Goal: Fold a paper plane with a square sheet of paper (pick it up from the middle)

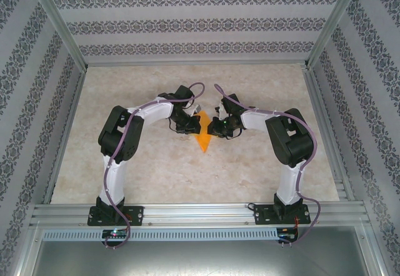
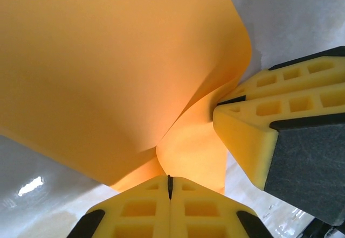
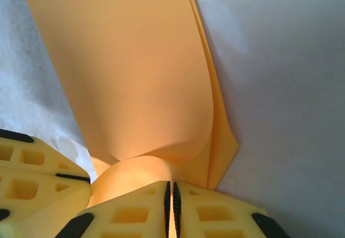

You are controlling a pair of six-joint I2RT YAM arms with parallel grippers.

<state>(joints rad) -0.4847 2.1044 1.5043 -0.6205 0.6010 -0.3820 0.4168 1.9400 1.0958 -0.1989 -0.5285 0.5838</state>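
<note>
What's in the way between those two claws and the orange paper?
Nothing visible. The left gripper and the right gripper are both pinched shut on the paper itself, one from each side, with their yellow fingertips close together and no other object between them.

Thin, bright orange sheet of paper (image 1: 204, 135), plain and unmarked, partly folded into overlapping layers. Pinched at the edge by the closed left end effector (image 2: 170, 187) and the closed right end effector (image 3: 172, 190), spanning between them. One flap curling upward; pointed corner below both.
</note>
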